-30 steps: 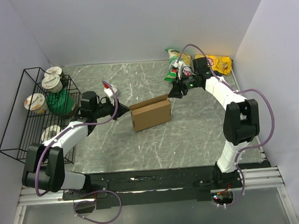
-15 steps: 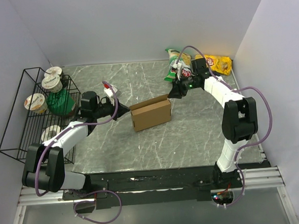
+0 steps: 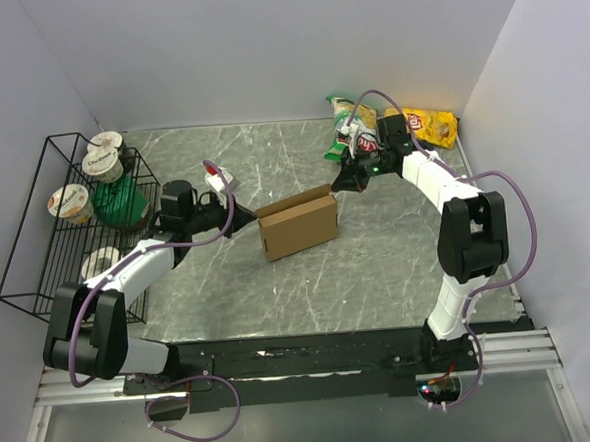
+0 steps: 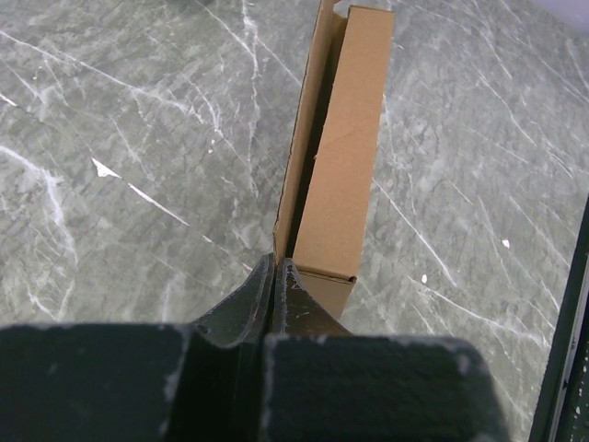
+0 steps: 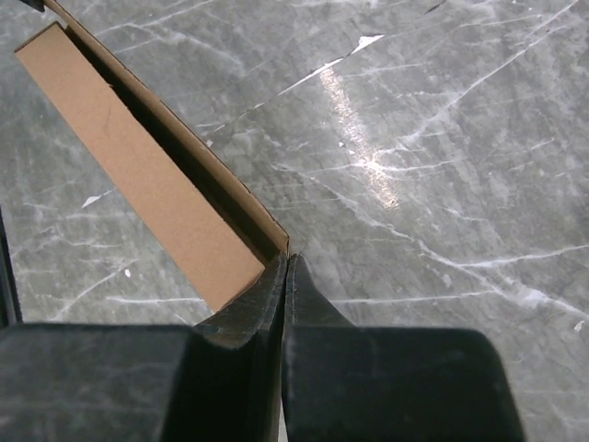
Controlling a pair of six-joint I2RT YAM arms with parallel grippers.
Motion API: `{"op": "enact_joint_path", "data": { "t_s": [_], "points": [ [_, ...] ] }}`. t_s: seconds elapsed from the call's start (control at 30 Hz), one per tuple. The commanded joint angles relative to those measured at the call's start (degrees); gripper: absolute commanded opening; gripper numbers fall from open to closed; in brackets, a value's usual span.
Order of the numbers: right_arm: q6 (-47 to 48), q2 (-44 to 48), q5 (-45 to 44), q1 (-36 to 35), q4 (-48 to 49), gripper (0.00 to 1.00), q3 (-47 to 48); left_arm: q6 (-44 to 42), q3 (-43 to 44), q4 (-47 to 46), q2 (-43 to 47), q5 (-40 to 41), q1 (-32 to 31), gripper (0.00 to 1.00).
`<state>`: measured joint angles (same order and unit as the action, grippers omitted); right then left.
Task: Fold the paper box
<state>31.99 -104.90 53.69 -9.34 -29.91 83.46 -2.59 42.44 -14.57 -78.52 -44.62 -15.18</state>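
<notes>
As seen from the top camera, the box [image 3: 298, 229] sits mid-table [image 3: 378, 266], its long axis running from 8 to 2 o'clock. Its body is already a closed-looking block. One long flap [image 3: 294, 202] stands upright along the 12 o'clock side and has not been brought in. The left gripper [image 3: 249, 215] is at the box's 9 o'clock end and the right gripper [image 3: 336, 185] at its 2 o'clock corner, one at each end of that flap. A wire rack [image 3: 35, 232] of cups stands at the table's 9 o'clock, and snack bags [image 3: 434, 125] lie at 1 o'clock, well apart from the box.

Left wrist view: the fingers are pressed together, with their tips meeting the near end of the flap. The frame does not settle whether a sliver of card is nipped between them. A dark gap runs between the flap and the body for the whole length.

Right wrist view: this claw [image 5: 286, 267] is likewise pressed together, tips touching the flap's corner — again, whether it has a true pinch cannot be told. The same gap shows at 11 o'clock from the tips.

Assessment: the work looks well advanced, with the walls up and the body squared. What appears outstanding is the last flap — to be swung in against the body and any tabs seated. No tab is visible in these views.
</notes>
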Motion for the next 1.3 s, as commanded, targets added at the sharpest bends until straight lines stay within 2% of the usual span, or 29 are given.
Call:
{"op": "enact_joint_path", "data": {
  "t_s": [0.0,0.13,0.23,0.37,0.4,0.5,0.53,0.7,0.97,1.13,1.27],
  "points": [
    [-1.3,4.4,0.3,-1.0,3.9,0.0,-0.7,-1.4,1.8,-0.5,0.9,1.5,-0.8,0.01],
    [-3.3,8.3,-3.1,-2.4,7.7,0.0,-5.0,-1.6,1.8,-0.6,1.5,5.6,-2.7,0.01],
    [-6.5,11.4,-9.9,-4.9,11.4,0.0,-8.5,-2.0,2.0,-0.7,1.8,10.6,-4.2,0.01],
    [-10.0,16.8,-20.4,-10.3,18.2,0.0,-14.5,0.7,1.4,-3.4,2.0,16.7,-6.3,0.01],
    [-10.2,17.5,-25.7,-13.0,20.2,0.0,-15.4,1.1,1.4,-3.7,2.0,18.6,-6.6,0.01],
    [-11.2,19.2,-32.7,-15.6,24.2,0.0,-18.9,2.2,1.9,-4.0,2.0,21.9,-7.7,0.01],
    [-11.7,19.8,-34.7,-16.9,25.4,0.0,-20.5,5.0,2.0,-4.0,2.0,22.7,-8.2,0.01],
    [-15.2,21.8,-46.5,-21.1,29.6,0.0,-24.4,6.8,2.3,-3.8,2.1,25.8,-9.9,0.01],
    [-15.9,26.9,-66.6,-30.2,41.8,0.0,-33.5,9.8,3.5,-2.5,1.6,32.0,-13.1,0.02],
    [-15.9,30.1,-70.7,-34.0,46.2,0.0,-37.7,8.0,2.1,-4.5,4.1,33.5,-15.7,0.03],
    [-19.6,31.2,-70.4,-34.3,42.5,0.0,-37.1,4.6,-3.0,-8.3,7.1,32.8,-17.0,0.03]
  ]
}}
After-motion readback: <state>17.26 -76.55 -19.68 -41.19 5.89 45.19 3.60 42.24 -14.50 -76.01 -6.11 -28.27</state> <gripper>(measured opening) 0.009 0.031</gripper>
